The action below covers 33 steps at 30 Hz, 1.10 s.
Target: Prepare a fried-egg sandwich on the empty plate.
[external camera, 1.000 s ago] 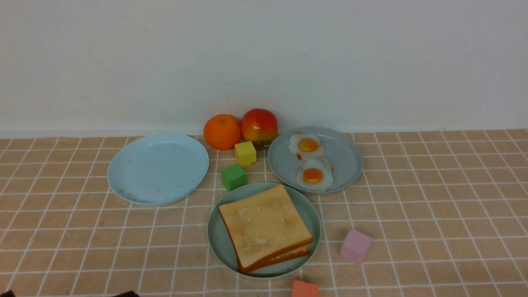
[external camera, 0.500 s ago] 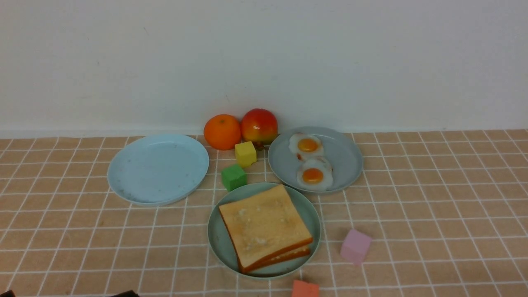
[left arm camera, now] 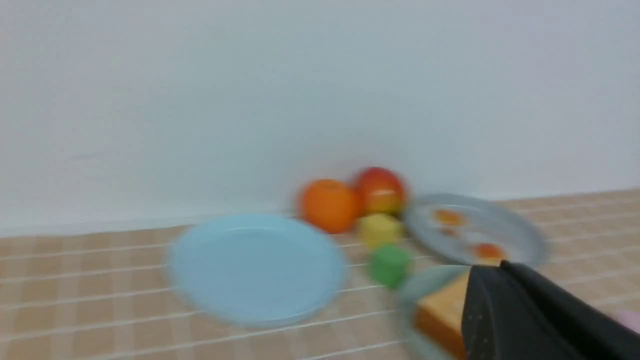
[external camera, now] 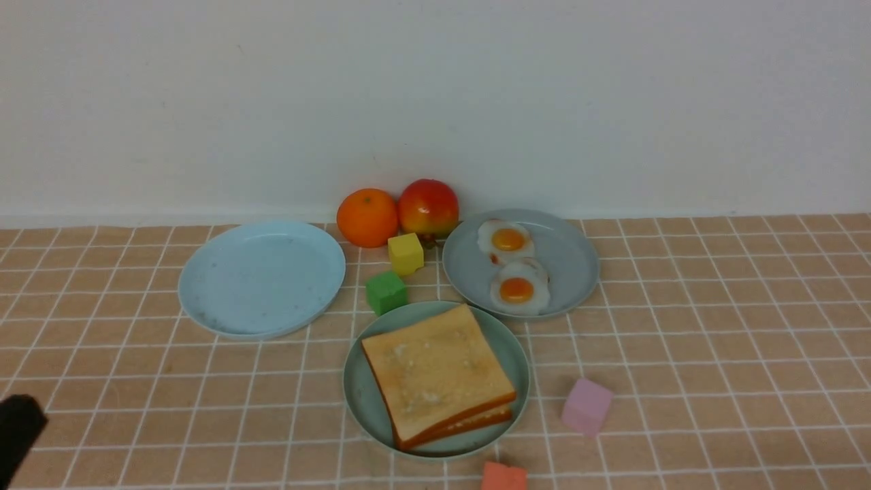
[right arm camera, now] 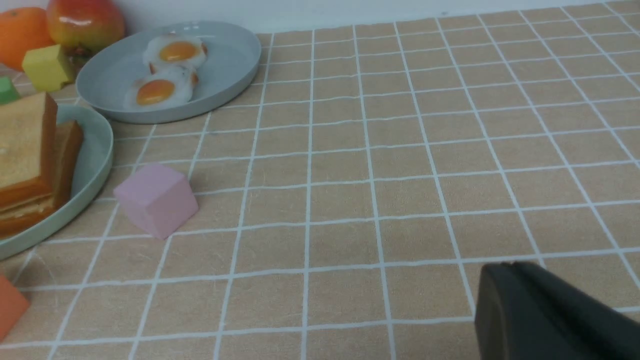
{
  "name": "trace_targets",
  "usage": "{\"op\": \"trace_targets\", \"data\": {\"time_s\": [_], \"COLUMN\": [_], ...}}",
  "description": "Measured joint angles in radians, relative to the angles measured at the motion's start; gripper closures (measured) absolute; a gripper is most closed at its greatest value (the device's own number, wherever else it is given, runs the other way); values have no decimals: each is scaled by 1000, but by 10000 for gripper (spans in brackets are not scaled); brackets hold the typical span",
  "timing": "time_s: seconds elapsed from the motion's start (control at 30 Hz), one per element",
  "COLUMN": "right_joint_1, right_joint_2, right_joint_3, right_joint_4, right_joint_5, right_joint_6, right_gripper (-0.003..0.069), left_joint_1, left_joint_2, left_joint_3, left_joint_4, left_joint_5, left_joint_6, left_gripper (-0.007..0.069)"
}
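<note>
Judging by the stacked toast (external camera: 437,376) on the teal plate (external camera: 358,398) and the eggs on the grey one, assembly has yet to begin. Finger states: both shut.

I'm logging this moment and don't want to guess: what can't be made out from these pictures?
- Left tool: front view's edge cuts it; its shut fingers don't show whole.
- Right tool: right wrist view shows one dark corner only.
- Lower slice of toast: mostly hidden by the top toast; only its edge shows.
- Left wrist view: motion blur smears the grey-blue plate.
- Orange block: cut off by the bottom edge.
</note>
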Motion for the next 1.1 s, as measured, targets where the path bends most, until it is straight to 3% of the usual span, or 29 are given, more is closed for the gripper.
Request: {"op": "trace_targets", "data": {"time_s": [0.03,0.1,0.23,0.47,1.1], "right_joint_1": [0,0,0,0,0], "right_joint_2": [0,0,0,0,0], "right_joint_3": [0,0,0,0,0], "right_joint_4": [0,0,0,0,0], "right_joint_5": [0,0,0,0,0], "right_joint_6": [0,0,0,0,0], "right_gripper": [652,650,645,638,627], "left_joint_1": [10,127,185,186,186], "left_joint_2": [-11,-81,-117,-117,-117], "left_joint_3": [1,26,136,174,174], "left_joint_4": [4,17,17,22,21], "left_joint_5": [17,113,147,262,262], "left_joint_6": [-2,-23,-89,-200,-206], "left_gripper": [638,638,638,638,638]}}
